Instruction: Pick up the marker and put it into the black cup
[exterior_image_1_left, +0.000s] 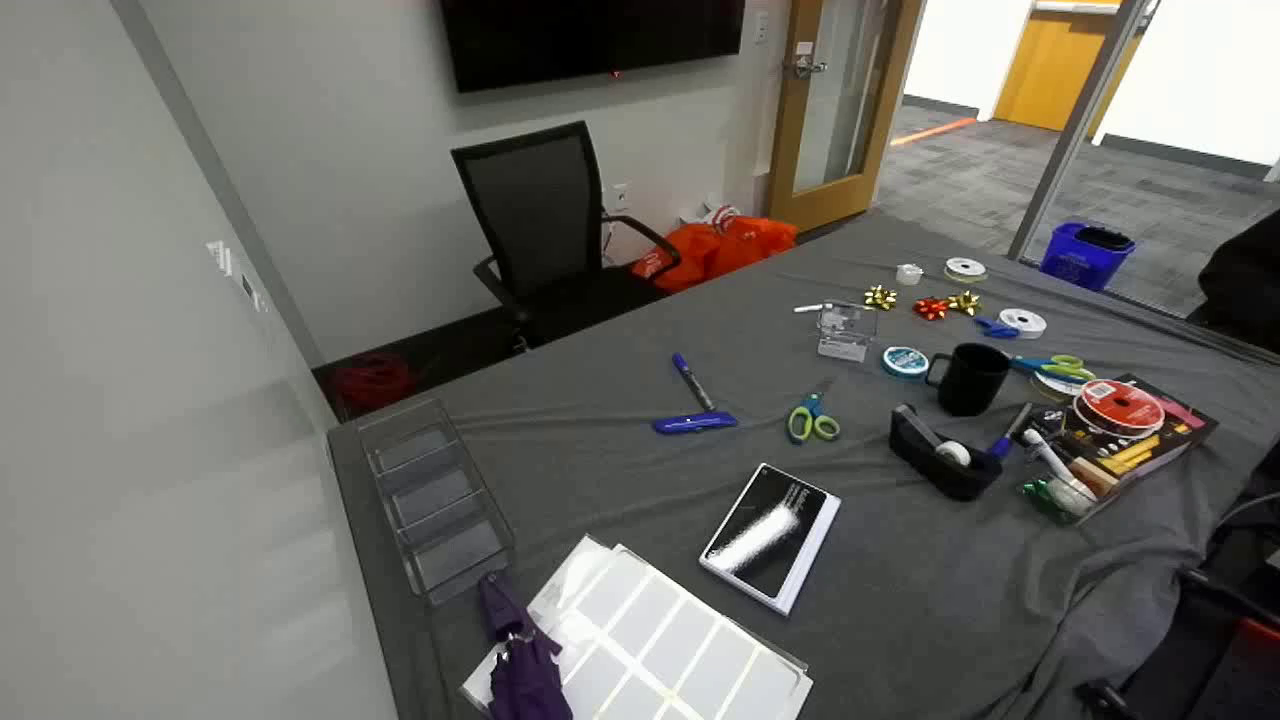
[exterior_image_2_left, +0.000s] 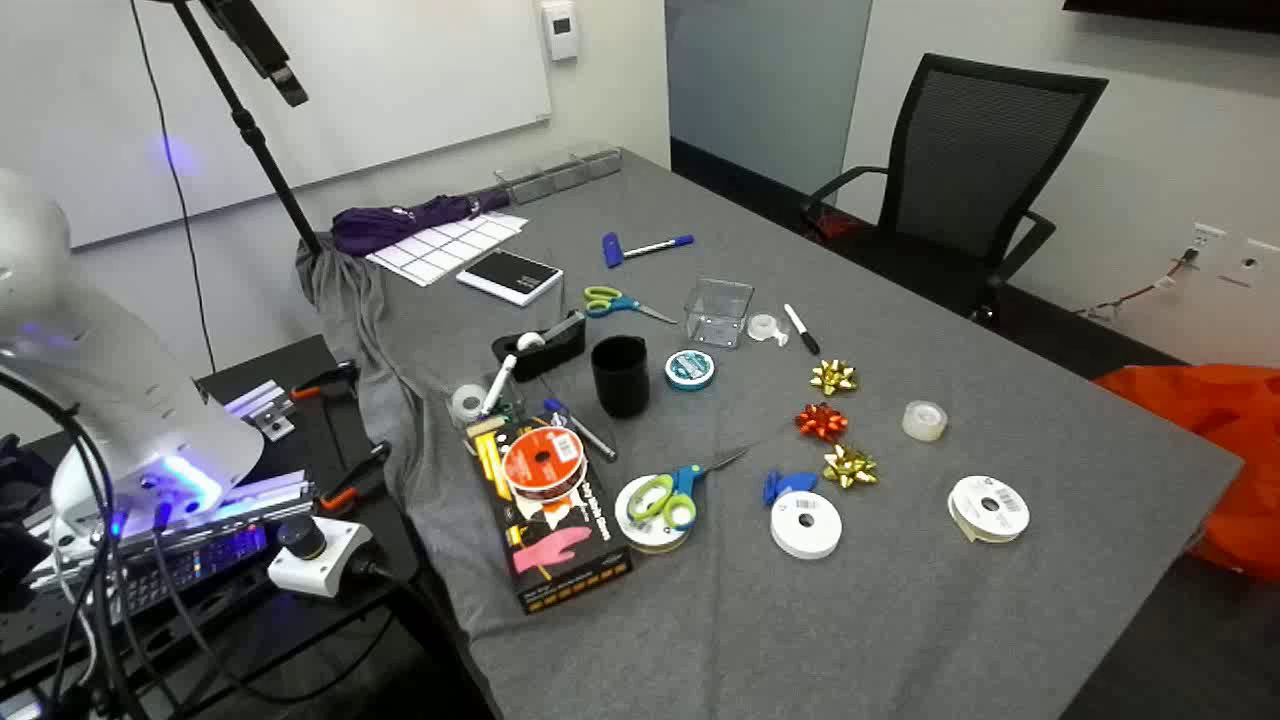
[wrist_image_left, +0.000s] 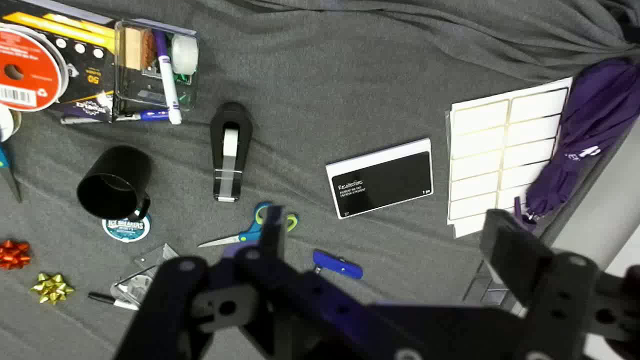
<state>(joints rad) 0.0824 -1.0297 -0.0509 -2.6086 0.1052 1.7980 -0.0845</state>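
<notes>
- Black two-fingered gripper (wrist_image_left: 387, 245): spread wide, holding nothing.
- Maybe pinch the slim white black-capped marker (exterior_image_2_left: 801, 328) by its middle.
- Tip it end-first into the round black mug (exterior_image_2_left: 621, 385).

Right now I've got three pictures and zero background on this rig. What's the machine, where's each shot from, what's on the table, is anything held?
The machine is a robot arm; its pale lower part shows at the edge of an exterior view. Both exterior views are taken from outside it, looking across the table from different places. The wrist view is taken from the arm's own wrist, looking down past the gripper.

The table carries a black cup with a handle and several markers, one of them white with a black end. Around them lie scissors, a tape dispenser, gift bows, ribbon spools, label sheets and a black-and-white box, among other things.

Nothing is held: the gripper's jaws stand apart with nothing gripped. The job: a marker goes into that cup.
</notes>
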